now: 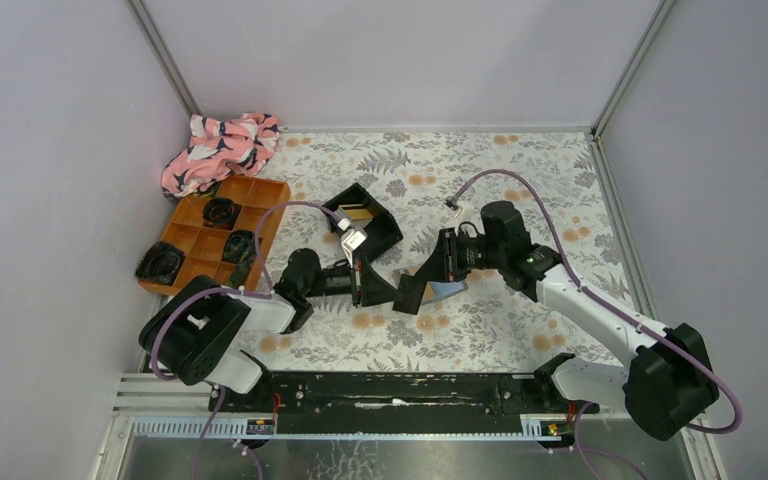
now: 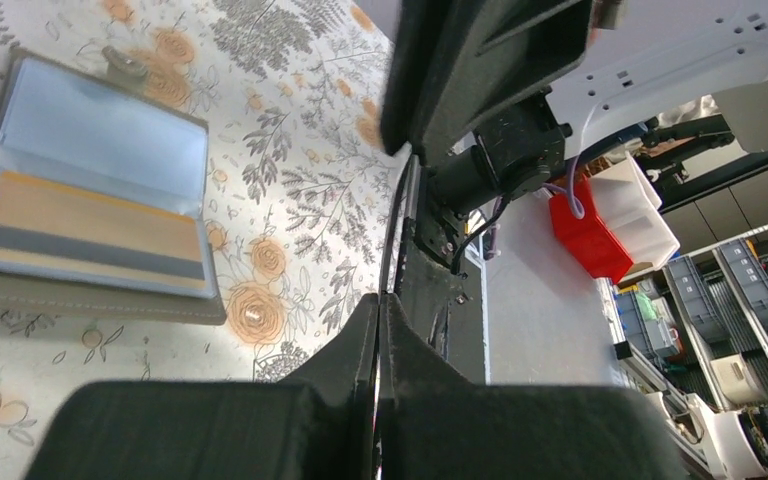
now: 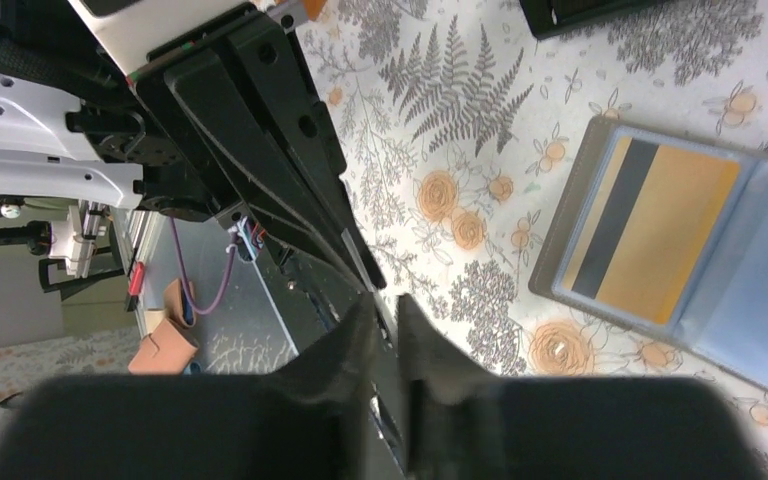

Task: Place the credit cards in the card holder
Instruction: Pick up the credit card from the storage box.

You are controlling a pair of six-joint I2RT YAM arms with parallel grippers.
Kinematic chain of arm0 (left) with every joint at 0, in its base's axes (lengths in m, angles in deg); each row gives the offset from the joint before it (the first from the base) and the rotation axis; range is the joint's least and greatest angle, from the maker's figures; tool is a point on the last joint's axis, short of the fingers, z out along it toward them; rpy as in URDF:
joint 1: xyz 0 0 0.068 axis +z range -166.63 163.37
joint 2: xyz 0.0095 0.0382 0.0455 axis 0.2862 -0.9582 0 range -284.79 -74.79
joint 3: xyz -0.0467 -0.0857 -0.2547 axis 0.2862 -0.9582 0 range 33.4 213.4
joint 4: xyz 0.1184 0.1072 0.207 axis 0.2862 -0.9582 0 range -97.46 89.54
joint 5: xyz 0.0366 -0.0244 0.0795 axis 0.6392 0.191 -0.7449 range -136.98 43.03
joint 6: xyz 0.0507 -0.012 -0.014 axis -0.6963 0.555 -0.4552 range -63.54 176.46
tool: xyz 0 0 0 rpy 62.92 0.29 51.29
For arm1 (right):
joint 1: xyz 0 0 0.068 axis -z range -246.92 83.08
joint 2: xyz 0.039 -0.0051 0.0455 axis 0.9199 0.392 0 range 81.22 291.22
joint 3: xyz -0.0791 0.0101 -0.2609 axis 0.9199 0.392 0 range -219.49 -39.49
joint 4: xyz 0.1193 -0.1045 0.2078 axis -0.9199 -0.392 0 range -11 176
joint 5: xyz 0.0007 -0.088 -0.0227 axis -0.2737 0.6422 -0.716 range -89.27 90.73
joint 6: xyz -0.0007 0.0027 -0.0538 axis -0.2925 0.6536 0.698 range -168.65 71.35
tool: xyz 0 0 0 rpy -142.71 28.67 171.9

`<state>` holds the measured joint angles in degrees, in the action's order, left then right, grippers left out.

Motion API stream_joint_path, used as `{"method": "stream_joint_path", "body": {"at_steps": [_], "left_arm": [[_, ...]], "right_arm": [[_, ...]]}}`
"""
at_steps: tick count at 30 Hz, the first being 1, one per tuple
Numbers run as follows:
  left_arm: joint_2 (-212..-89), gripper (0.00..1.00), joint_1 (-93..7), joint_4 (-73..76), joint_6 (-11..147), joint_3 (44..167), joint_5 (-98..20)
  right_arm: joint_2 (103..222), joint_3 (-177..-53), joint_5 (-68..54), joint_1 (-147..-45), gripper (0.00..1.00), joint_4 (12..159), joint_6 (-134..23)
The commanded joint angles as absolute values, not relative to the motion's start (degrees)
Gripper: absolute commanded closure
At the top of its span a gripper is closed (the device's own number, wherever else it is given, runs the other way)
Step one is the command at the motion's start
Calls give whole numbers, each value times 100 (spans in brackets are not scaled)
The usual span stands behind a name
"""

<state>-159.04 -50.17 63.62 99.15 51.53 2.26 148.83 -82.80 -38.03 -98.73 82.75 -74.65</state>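
A credit card is clamped edge-on by the left gripper. The right gripper is opening and does not grip it. The card holder is laid open.

The top camera looks steeply down from above the near edge, taking in the whole table out to both far corners. Each wrist camera sits low and close over the table's middle, rolled sideways: the left faces the right arm, the right faces the left arm. Both share the open card holder and the near edge.
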Motion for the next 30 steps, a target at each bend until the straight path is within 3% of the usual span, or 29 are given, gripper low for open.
{"method": "stream_joint_path", "body": {"at_steps": [1,6,10,18,22,26,30], "left_arm": [[-16007,100,-5074,7297,10128,5149,101],[-16116,100,-5116,7491,10407,4964,-845],[-16171,100,-5491,7258,10634,4990,-2151],[-16317,100,-7091,4743,10532,6255,-5152],[-16475,100,-7327,4133,11328,6518,-6180],[-16570,100,-7418,3816,11868,6573,-6754],[-16642,100,-7446,3526,12185,6671,-7016]], "right_arm": [[14799,-8316,-4233,-9683,70,8884,-7600],[14446,-8074,-3646,-9380,56,8916,-7540],[14216,-7996,-2539,-9374,54,8708,-7319],[14178,-7887,-430,-9377,56,8360,-6949],[14362,-8012,347,-9373,64,8100,-6738],[14462,-7950,821,-9386,89,8235,-6755],[14500,-7700,986,-9382,92,8656,-6873]]}}
